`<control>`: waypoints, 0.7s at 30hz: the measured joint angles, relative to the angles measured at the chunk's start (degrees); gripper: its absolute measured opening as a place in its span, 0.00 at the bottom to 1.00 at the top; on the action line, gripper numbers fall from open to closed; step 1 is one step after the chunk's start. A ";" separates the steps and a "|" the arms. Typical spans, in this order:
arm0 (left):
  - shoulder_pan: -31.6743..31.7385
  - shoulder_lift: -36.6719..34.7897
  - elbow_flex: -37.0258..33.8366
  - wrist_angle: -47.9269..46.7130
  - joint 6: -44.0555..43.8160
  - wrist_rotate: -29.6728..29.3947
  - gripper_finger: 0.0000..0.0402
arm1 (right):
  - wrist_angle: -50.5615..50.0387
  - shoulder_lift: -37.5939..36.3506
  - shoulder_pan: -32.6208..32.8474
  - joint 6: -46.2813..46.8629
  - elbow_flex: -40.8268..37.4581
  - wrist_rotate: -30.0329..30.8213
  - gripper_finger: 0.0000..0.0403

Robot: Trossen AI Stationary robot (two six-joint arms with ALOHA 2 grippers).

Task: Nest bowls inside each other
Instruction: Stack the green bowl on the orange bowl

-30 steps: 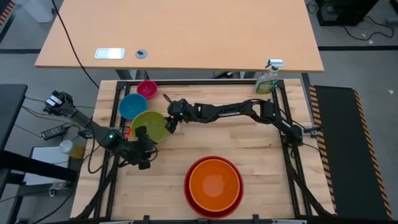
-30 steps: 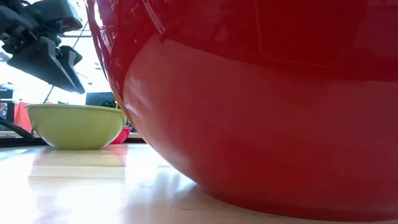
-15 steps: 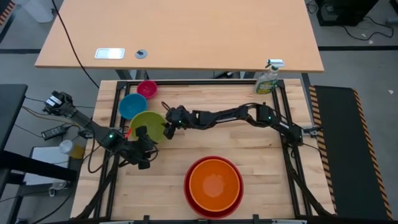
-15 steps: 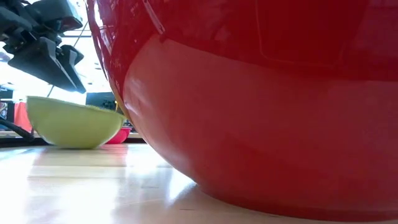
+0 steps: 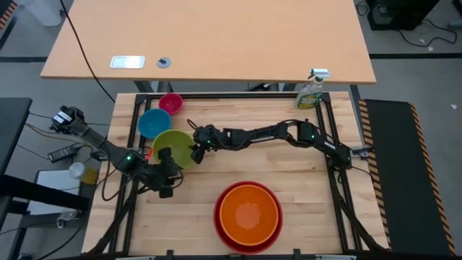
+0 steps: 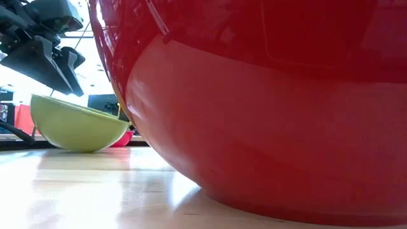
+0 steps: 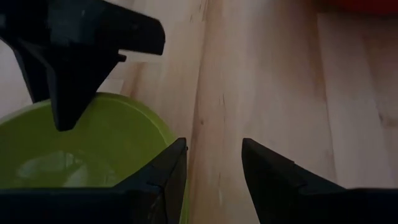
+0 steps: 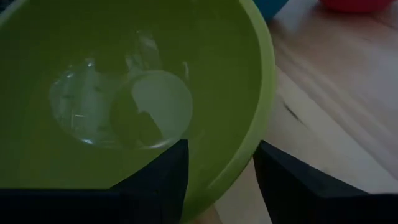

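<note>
The lime green bowl (image 5: 173, 146) sits at the table's left, tipped, its base on the wood (image 6: 79, 147). My right gripper (image 8: 221, 180) is open at the bowl's right rim, one finger inside, one outside. My left gripper (image 7: 214, 180) hovers open above the bowl's near-left rim (image 5: 164, 157), touching nothing. Beyond the green bowl are the blue bowl (image 5: 154, 123) and the pink bowl (image 5: 171, 102). The orange bowl (image 5: 249, 214) sits nested in the red bowl (image 5: 219, 230) near the front edge. My right gripper straddles the green bowl's right rim (image 8: 258, 134), one finger (image 8: 158, 180) inside the bowl and one (image 8: 298, 183) outside. It slants down from the table's right. The bowl is tipped, right side down, left side raised, base on the table.
A green spray bottle (image 5: 311, 92) stands at the far right corner. The red bowl (image 6: 267, 114) fills most of the low view. Bare wood lies between the green bowl and the red bowl and along the right half of the table.
My right gripper has come down and toward the table's front onto the green bowl's right rim. The bowl, level a second ago, has tipped: its right side has sunk and its left side has risen, while its base stays on the table.
</note>
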 joint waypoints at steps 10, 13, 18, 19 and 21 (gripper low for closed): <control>0.00 0.00 1.80 -2.27 0.02 0.46 0.39 | -0.26 0.00 0.13 -0.15 0.00 0.00 0.28; 0.00 0.00 1.80 -2.48 0.02 0.66 0.39 | -0.63 0.00 0.14 -0.50 0.00 0.00 0.20; 0.00 0.00 1.80 -3.85 -0.30 1.31 0.39 | -0.20 -0.11 0.15 -1.17 0.06 -0.41 0.11; 0.00 0.00 1.80 -4.10 -0.30 1.31 0.39 | -0.12 -0.17 0.15 -1.33 0.11 -0.42 0.10; 0.00 0.00 1.80 -4.61 -0.28 1.31 0.39 | -0.01 -0.17 0.15 -1.46 0.11 -0.38 0.10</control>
